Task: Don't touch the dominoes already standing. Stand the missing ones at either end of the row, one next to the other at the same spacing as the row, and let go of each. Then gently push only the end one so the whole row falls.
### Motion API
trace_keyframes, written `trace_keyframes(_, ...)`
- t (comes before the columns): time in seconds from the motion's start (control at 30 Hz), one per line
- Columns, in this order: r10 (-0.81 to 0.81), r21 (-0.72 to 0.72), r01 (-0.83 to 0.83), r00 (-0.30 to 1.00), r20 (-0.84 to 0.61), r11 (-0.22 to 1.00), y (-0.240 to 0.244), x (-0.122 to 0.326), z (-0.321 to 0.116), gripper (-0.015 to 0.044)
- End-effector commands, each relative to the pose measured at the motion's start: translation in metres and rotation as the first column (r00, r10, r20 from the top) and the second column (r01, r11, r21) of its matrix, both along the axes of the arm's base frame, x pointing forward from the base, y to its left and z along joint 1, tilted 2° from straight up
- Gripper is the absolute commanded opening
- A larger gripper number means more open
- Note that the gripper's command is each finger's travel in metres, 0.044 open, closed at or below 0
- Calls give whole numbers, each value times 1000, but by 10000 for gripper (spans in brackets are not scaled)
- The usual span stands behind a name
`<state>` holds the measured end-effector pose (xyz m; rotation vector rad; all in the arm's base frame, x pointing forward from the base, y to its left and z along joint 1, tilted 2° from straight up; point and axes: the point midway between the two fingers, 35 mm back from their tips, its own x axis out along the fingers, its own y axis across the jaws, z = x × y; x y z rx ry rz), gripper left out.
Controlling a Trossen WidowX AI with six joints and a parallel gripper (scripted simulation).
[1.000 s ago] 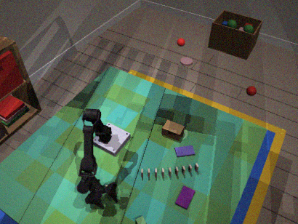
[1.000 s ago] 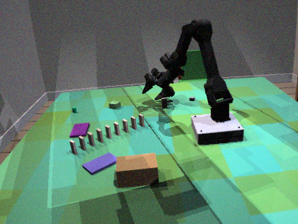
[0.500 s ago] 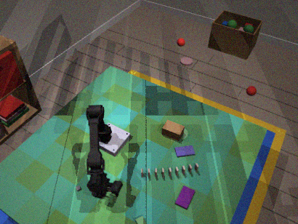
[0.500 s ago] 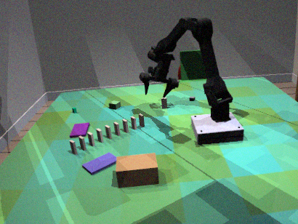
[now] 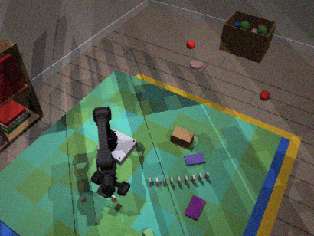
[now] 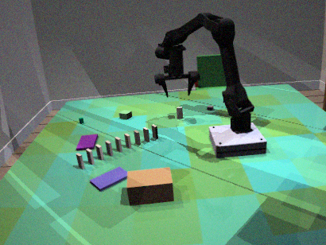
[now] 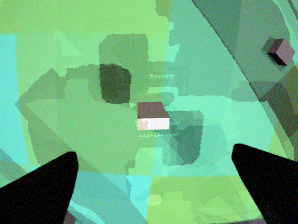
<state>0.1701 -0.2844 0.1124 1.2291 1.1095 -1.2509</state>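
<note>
The gripper (image 5: pixel 112 191) (image 6: pixel 177 95) (image 7: pixel 158 156) hangs above the mat (image 5: pixel 46 188) (image 6: pixel 238 207), pointing down, fingers wide with nothing between them. Below it a loose domino (image 5: pixel 114 198) (image 6: pixel 180 112) (image 7: pixel 153 116) stands upright, in the exterior view toward the mat's far edge. The row of nine dominoes (image 5: pixel 179 181) (image 6: pixel 118 144) stands apart from it, upright, beside a purple slab (image 5: pixel 195 208) (image 6: pixel 87 141).
</note>
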Motion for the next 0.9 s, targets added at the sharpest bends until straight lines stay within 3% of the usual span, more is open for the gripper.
trace_keyframes(0.0, -7, -1, 7, 1000, -13, 1000, 0, 0, -7, 440)
trace_keyframes(0.23, -7, -1, 7, 1000, -14, 1000, -2, 0, -59, 440)
trace_keyframes(0.73, -7, -1, 7, 1000, -14, 1000, -3, 0, -76, 440)
trace_keyframes(0.87, -7, -1, 7, 1000, -14, 1000, -3, 0, -76, 335)
